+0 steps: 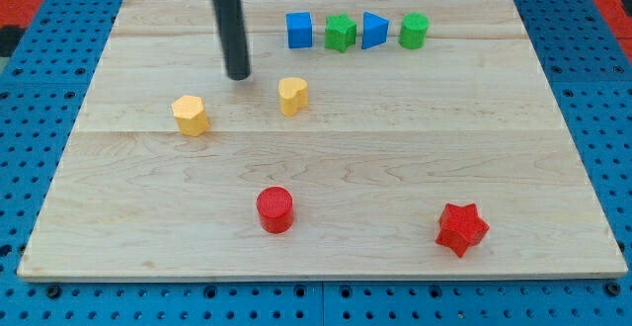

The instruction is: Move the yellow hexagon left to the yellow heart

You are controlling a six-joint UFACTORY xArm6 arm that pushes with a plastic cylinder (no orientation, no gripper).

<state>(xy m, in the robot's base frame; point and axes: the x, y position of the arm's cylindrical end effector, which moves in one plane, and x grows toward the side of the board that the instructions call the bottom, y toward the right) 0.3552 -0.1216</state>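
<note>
The yellow hexagon (190,115) lies on the wooden board, left of centre. The yellow heart (292,96) lies to its right, a clear gap between them. My tip (238,75) touches down above and between the two, nearer the heart, touching neither block. The dark rod rises from it toward the view's top.
A row at the view's top holds a blue cube (299,30), a green star (341,34), a blue triangle (374,31) and a green cylinder (414,32). A red cylinder (276,209) and a red star (461,229) lie near the bottom. The board's edge (316,277) borders blue pegboard.
</note>
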